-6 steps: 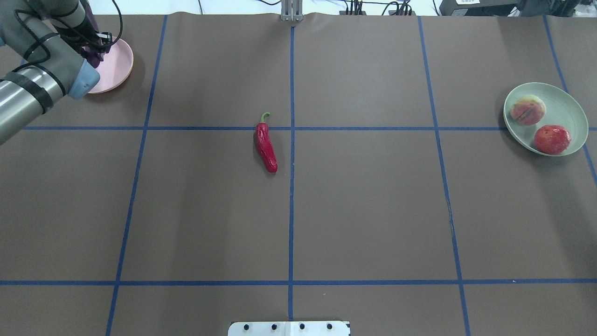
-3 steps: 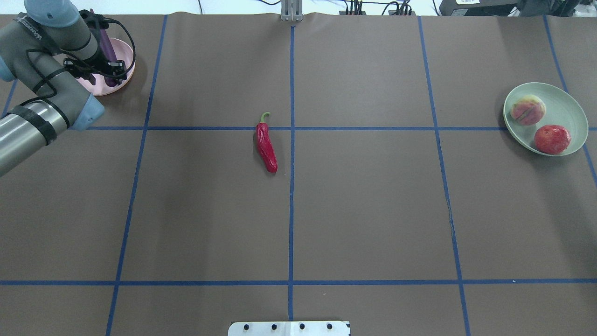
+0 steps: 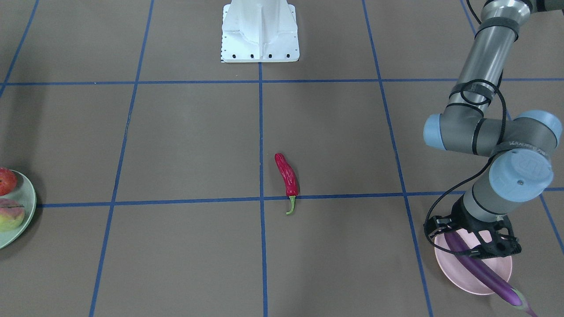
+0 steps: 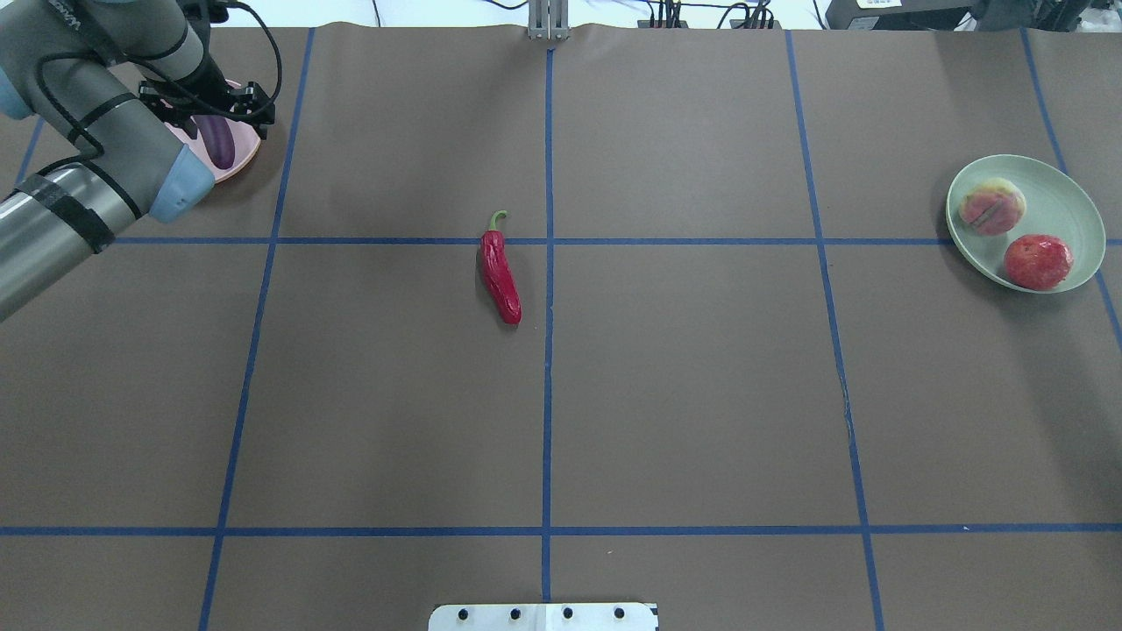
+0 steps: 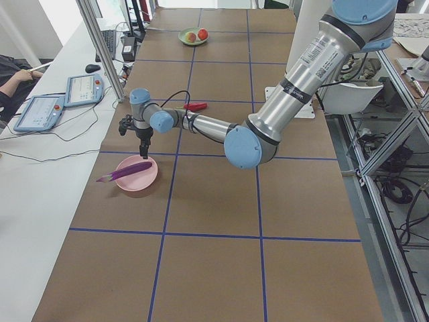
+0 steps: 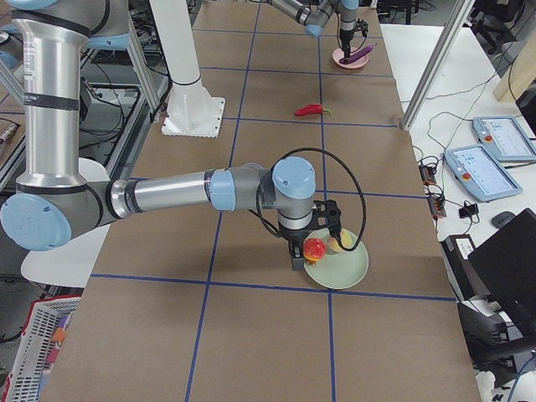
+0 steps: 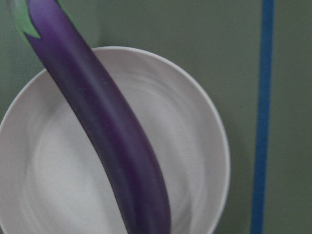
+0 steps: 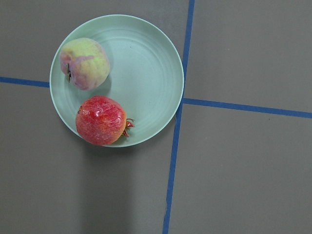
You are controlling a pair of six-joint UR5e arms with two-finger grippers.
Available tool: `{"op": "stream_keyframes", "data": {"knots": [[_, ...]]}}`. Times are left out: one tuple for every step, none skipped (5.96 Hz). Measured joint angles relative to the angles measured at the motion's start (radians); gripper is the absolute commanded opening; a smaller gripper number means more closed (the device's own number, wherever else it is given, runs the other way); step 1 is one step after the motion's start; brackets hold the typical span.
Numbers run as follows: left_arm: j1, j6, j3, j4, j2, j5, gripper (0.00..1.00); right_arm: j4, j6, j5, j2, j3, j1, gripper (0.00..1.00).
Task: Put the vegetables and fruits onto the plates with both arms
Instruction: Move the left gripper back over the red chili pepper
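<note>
The eggplant (image 3: 480, 268) lies slantwise across the pink plate (image 3: 454, 275) at the far left corner of the table (image 4: 701, 394). Its green-capped end juts out past the rim on the operators' side. The left gripper (image 5: 142, 149) hangs just above it with its jaws spread and nothing in them; the left wrist view shows only eggplant and plate, no fingers. From overhead, the left arm (image 4: 96, 166) and its black cables cover most of that plate, leaving a sliver of pink and the eggplant's blunt tip showing. The chili pepper (image 3: 287, 175) lies by itself near the table's middle, just beside the central blue tape line (image 4: 548, 394). Its green stem crosses the line that runs side to side, and it is well apart from both plates. On the far right, the green plate (image 4: 1056, 197) holds the peach (image 4: 991, 208) and the red fruit (image 4: 1038, 261), side by side and close together. The right gripper (image 6: 296, 255) hovers at that plate's edge, next to the red fruit; it is open. The white base pedestal (image 3: 260, 31) stands at the robot's side of the table. Beyond the far long side, two tablets (image 5: 40, 111) and a person's arm (image 5: 13, 77) rest on a side bench.
</note>
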Motion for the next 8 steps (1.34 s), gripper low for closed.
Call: {"op": "stream_keyframes", "data": {"knots": [[0.049, -0.037, -0.056, 0.026, -0.024, -0.004, 1.00, 0.000, 0.000, 0.001, 0.000, 0.000, 0.000, 1.00], [0.131, -0.119, -0.073, 0.035, -0.079, -0.003, 1.00, 0.000, 0.000, 0.001, 0.000, 0.000, -0.001, 1.00], [0.219, -0.250, -0.074, 0.037, -0.145, 0.005, 1.00, 0.000, 0.000, 0.001, 0.000, 0.000, -0.001, 1.00], [0.292, -0.375, -0.062, 0.037, -0.198, 0.024, 1.00, 0.000, 0.000, 0.001, 0.000, 0.000, -0.001, 1.00], [0.329, -0.433, -0.035, 0.038, -0.232, 0.040, 1.00, 0.000, -0.001, 0.000, 0.000, 0.000, -0.001, 1.00], [0.346, -0.452, -0.008, 0.036, -0.249, 0.046, 1.00, 0.000, -0.001, 0.000, 0.000, 0.000, -0.001, 1.00], [0.360, -0.460, 0.012, 0.035, -0.263, 0.047, 0.86, 0.000, -0.001, 0.000, 0.000, 0.000, -0.001, 1.00], [0.379, -0.476, 0.023, 0.035, -0.275, 0.048, 0.83, -0.001, -0.001, 0.001, 0.000, 0.000, -0.001, 1.00]]}}
